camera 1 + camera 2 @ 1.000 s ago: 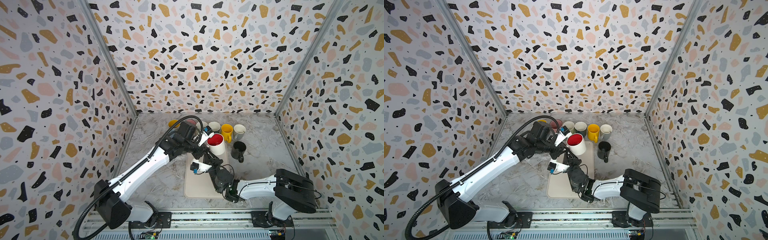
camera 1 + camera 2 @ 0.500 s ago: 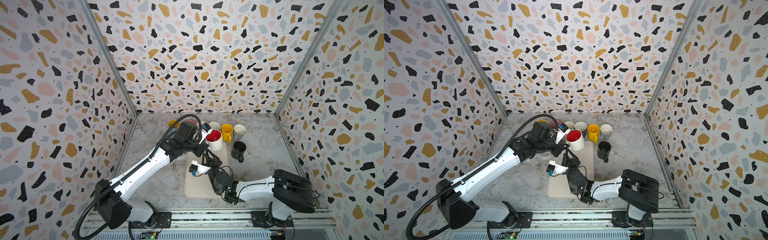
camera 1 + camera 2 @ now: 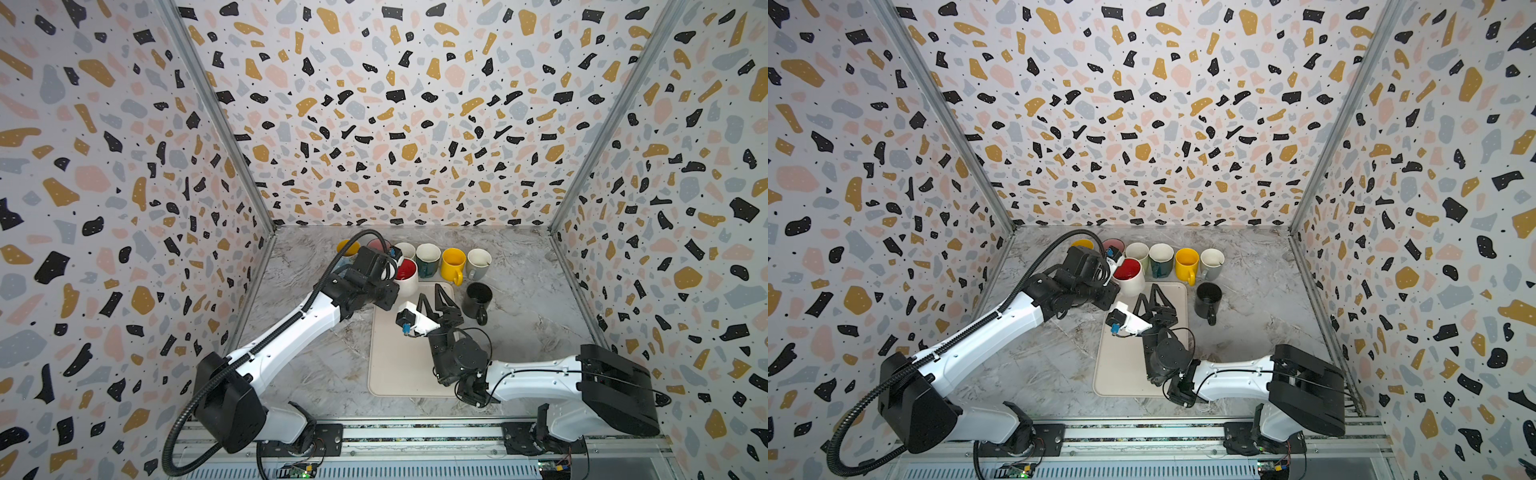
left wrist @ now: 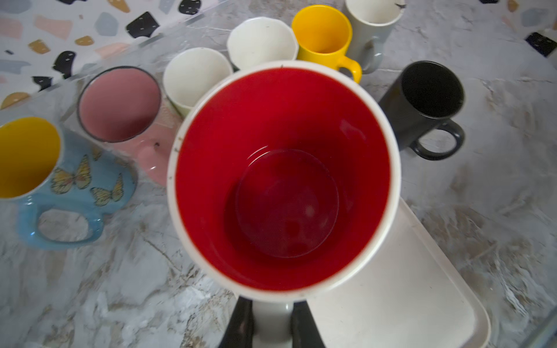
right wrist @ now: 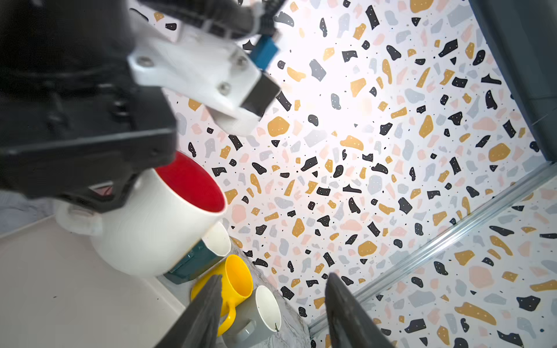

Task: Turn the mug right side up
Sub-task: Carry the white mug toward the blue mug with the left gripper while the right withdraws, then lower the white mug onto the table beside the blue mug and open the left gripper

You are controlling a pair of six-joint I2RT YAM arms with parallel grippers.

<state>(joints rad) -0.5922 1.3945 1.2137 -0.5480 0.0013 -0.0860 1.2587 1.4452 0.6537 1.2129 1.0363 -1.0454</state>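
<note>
The mug (image 3: 406, 272) is white outside and red inside. It is held mouth up with a slight tilt in the air above the far left corner of the beige mat (image 3: 399, 365). My left gripper (image 4: 272, 319) is shut on the mug's white handle, and the wrist view looks straight into the red mug (image 4: 283, 180). In the right wrist view the mug (image 5: 168, 217) hangs under the left gripper's black body. My right gripper (image 3: 432, 299) is open over the mat, just to the right of the mug. Nothing is between its fingers (image 5: 211, 304).
Behind the mat stands a row of upright mugs: blue butterfly (image 4: 60, 180), pink (image 4: 120, 105), a white one, teal (image 3: 428, 259), yellow (image 3: 453, 264) and grey (image 3: 478, 262). A black mug (image 3: 477, 297) sits right of the mat. Patterned walls close in three sides.
The left gripper has carried the mug back and to the left, toward the row. The right gripper has gone from shut to open, away from the mug.
</note>
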